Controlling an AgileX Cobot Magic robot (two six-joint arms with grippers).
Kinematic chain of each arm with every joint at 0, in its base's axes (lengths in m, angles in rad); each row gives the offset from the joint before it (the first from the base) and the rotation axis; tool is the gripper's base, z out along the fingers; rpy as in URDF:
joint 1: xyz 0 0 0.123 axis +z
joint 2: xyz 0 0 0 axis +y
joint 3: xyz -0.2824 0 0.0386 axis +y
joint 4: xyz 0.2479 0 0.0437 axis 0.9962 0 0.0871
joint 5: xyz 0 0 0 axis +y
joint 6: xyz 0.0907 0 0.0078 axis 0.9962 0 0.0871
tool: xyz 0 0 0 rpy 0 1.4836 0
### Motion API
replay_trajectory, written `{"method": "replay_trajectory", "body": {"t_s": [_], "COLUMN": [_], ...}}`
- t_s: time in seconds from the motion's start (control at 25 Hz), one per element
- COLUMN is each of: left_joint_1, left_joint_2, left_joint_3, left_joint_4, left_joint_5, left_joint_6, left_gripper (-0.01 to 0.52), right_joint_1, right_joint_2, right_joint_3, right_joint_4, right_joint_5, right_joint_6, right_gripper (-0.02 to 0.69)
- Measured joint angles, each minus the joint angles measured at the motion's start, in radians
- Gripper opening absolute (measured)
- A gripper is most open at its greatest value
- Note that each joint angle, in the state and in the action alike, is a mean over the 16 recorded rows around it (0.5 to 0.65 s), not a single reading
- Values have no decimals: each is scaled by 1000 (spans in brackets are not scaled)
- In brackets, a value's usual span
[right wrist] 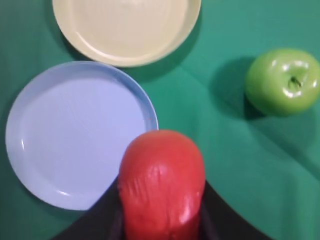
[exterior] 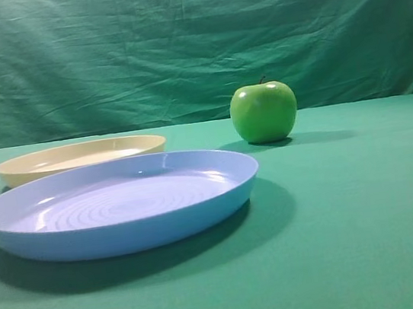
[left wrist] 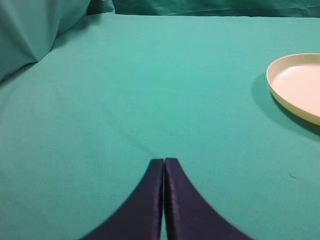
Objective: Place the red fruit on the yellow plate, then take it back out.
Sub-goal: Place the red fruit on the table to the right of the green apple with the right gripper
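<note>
Red fruit (right wrist: pixel 162 182) is held between the jaws of the right gripper (right wrist: pixel 161 220), carried high above the green cloth (exterior: pixel 368 209), near the edge of the blue plate (right wrist: pixel 75 135). Yellow plate (right wrist: pixel 127 27) lies empty beyond the blue one, so placement is judged not yet made; the retrieval is also outstanding. Green apple (right wrist: pixel 282 80) stands well apart to the right, untouched. Left gripper (left wrist: pixel 164 165) hangs over bare cloth with its fingers pressed together, holding nothing, the yellow plate off to its right.
</note>
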Motion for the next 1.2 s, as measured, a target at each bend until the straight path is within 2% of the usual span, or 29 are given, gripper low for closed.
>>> {"method": "replay_trajectory", "body": {"t_s": [0.44, 0.84, 1.0, 1.2], "left_joint_1": [0, 0, 0, 0], "left_joint_2": [0, 0, 0, 0], "left_joint_3": [0, 0, 0, 0], "left_joint_4": [0, 0, 0, 0], "left_joint_5": [0, 0, 0, 0], "left_joint_6": [0, 1, 2, 1], "left_gripper": [0, 0, 0, 0], "right_joint_1": [-195, -255, -255, -255], "right_joint_2": [-186, -155, -125, -92], "right_joint_3": [581, 804, 821, 803], "right_joint_4": [48, 64, 65, 65], "right_joint_5": [-384, -708, -766, -762], "right_joint_6": [22, 3, -8, -22], "right_gripper": [201, 210, 268, 402]}}
